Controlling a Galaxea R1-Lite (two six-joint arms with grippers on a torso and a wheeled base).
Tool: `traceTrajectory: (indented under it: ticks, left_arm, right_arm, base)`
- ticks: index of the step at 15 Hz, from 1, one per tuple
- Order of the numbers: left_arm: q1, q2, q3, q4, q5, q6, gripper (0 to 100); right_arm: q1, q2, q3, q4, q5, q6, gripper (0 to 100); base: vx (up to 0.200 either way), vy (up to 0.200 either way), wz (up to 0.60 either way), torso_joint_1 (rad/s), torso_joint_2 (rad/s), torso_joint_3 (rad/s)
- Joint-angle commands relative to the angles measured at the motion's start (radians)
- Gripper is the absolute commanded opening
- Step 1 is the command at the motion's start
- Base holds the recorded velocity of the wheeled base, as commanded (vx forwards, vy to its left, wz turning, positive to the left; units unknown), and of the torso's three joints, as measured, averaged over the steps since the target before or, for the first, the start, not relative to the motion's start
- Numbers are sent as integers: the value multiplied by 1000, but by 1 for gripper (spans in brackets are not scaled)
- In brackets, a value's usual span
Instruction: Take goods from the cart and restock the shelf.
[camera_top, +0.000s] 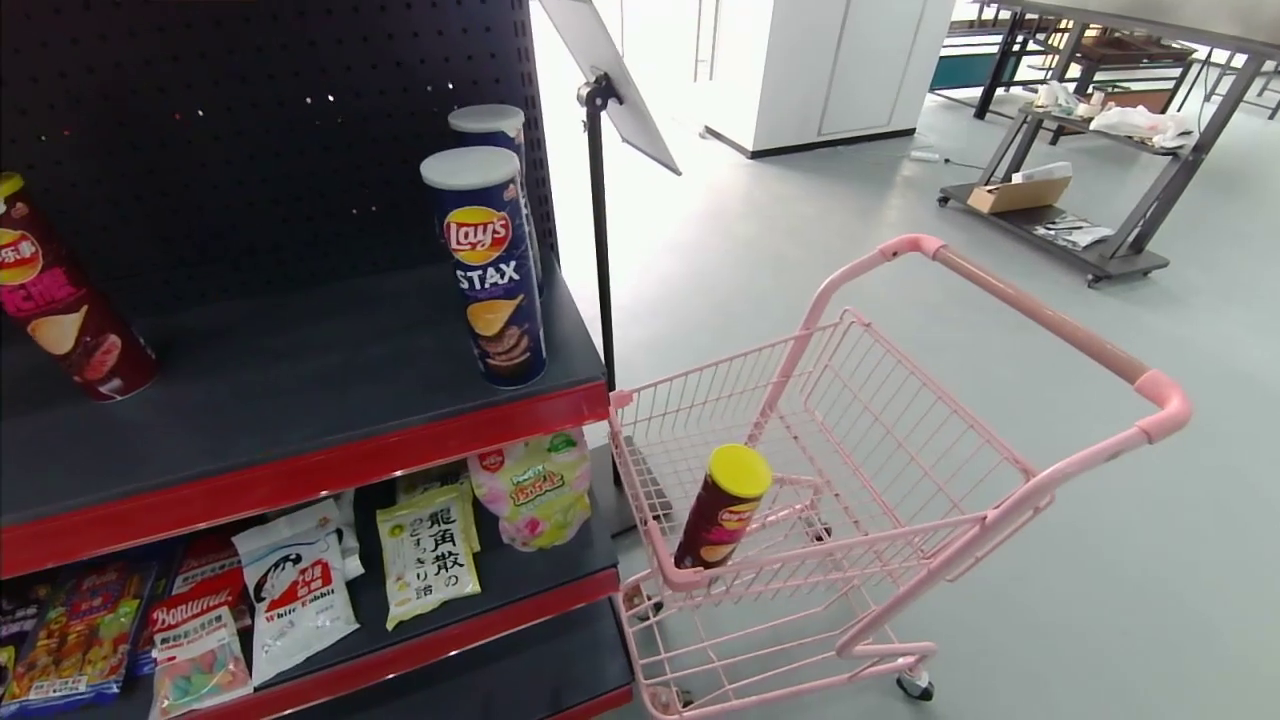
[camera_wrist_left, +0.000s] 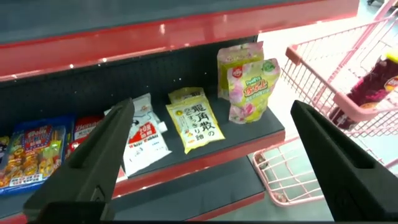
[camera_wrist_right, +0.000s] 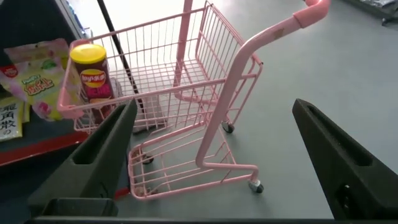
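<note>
both arms wait close in with jaws wide apart and nothing in them: the left gripper (camera_wrist_left: 212, 109) hangs in front of the lower shelf (camera_wrist_left: 205, 163), and the right gripper (camera_wrist_right: 214, 104) hangs over the floor beside the cart (camera_top: 1040, 318).

the one thing left to move, as far as i can see, is a dark can (camera_top: 722, 510) with a yellow lid. it stands about upright in the corner of the cart's basket nearest the shelf (camera_top: 300, 380), touching the wire, and nothing else is in the basket. just beside the cart, at the top shelf's near end, two blue cans (camera_top: 485, 265) stand one behind the other. a red can (camera_top: 60, 300) stands well apart at the far left. below them, bags (camera_top: 430, 550) of sweets lie along the lower shelf.

so i'd say the job is mostly done: three cans are up and one is still to go. that last can isn't gripped yet, and there's plenty of bare shelf between the red and blue ones for it.
</note>
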Motion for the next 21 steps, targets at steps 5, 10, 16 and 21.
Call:
traceTrajectory:
  ticks: [5,10,16,21]
  left_arm:
    - [1,1,0,-1,0,0,100]
    - [0,1,0,-1,0,0,100]
    - [1,1,0,-1,0,0,100]
    - [1,1,0,-1,0,0,100]
  right_arm:
    - [0,1,0,-2,-2,5,100]
    - [0,1,0,0,-1,-2,100]
    - [2,1,0,0,5,-23,100]
    - [40,645,-578,-25,150,202,100]
  base:
    - [0,0,0,-146,393,236]
    - [0,0,0,-183,530,347]
    - [0,0,0,-120,408,292]
    - [0,0,0,-9,27,20]
